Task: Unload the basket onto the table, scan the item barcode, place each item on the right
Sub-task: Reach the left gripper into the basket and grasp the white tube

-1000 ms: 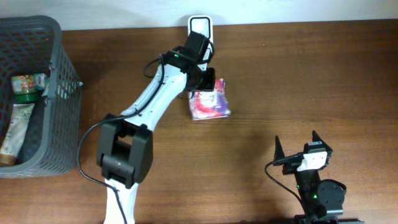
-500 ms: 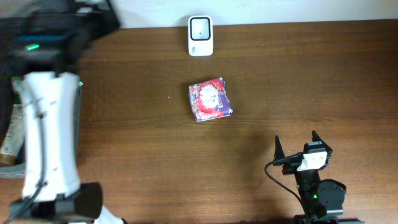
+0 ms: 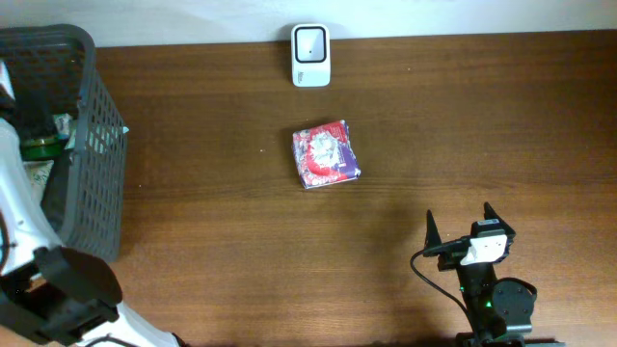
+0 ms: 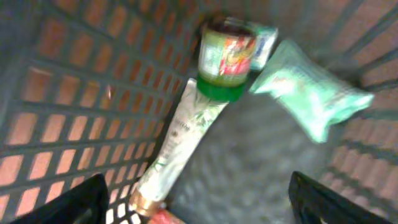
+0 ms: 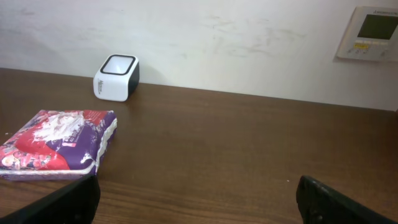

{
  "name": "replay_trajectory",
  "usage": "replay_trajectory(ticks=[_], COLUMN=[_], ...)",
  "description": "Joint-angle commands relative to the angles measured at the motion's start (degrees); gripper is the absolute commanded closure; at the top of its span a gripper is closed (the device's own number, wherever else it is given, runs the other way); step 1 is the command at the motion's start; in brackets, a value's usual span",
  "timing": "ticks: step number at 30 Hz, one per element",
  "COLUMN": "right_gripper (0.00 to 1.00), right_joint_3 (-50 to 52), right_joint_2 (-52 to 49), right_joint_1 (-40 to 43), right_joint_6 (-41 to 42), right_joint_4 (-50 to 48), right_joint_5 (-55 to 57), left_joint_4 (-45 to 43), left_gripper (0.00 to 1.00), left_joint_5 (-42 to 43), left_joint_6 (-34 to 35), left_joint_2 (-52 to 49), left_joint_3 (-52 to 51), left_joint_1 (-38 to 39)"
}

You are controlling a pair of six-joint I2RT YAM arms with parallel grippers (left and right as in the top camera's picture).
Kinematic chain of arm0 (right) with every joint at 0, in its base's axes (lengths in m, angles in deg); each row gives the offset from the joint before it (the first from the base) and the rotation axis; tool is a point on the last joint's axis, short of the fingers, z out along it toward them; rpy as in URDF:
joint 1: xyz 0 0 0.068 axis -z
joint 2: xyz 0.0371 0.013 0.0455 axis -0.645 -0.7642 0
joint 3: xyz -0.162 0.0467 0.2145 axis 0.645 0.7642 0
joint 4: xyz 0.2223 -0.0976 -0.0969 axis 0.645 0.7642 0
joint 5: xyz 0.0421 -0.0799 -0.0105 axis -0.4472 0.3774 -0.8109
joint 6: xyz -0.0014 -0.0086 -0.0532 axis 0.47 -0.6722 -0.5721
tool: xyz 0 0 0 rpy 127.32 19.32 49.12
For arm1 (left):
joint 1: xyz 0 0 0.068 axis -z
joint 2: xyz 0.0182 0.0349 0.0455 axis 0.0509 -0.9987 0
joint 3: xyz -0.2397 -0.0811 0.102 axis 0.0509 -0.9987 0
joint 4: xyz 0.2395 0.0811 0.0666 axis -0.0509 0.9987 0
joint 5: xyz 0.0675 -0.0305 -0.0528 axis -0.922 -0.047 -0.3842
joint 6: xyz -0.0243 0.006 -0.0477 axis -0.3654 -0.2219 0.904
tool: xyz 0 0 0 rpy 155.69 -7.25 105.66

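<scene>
The left jaws hang open and empty inside the basket (image 3: 96, 145), above a jar (image 4: 227, 59), a tube (image 4: 180, 137) and a pouch (image 4: 311, 93). The right jaws rest open, idle. A packet (image 3: 326, 154) lies on the bench (image 3: 482, 116) near the scanner (image 3: 310, 55), probably already scanned. The step looks like fetching another item: descend squarely and close on one.

I count one scanner (image 3: 310, 56), one red-and-purple packet (image 3: 326, 155) and one basket (image 3: 98, 125). Just ahead of my left gripper (image 4: 199, 202) are one tube (image 4: 180, 140), one green-capped jar (image 4: 227, 59) and one pale green pouch (image 4: 314, 96).
</scene>
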Motion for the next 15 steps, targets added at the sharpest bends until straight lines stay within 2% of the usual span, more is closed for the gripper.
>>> replay_trajectory(ticks=[1, 4, 9, 15], right_gripper=[0.01, 0.01, 0.01, 0.01], right_joint_3=[0.5, 0.5, 0.5, 0.5], right_joint_2=[0.3, 0.3, 0.3, 0.3], right_joint_1=[0.3, 0.3, 0.3, 0.3], right_joint_6=[0.3, 0.3, 0.3, 0.3], right_joint_4=[0.0, 0.0, 0.0, 0.0], right_joint_5=[0.1, 0.1, 0.1, 0.1], left_joint_4=[-1.7, -3.4, -4.2, -9.9], left_gripper=[0.07, 0.06, 0.11, 0.16], left_joint_5=[-4.0, -3.9, -4.0, -5.9], left_joint_6=[-8.7, -10.2, -17.6, -21.0], left_joint_2=[-2.3, -4.2, -7.4, -9.0], left_joint_3=[-5.6, -8.3, -11.3, -16.6], left_joint_1=[-2.4, -4.5, -6.8, -8.0])
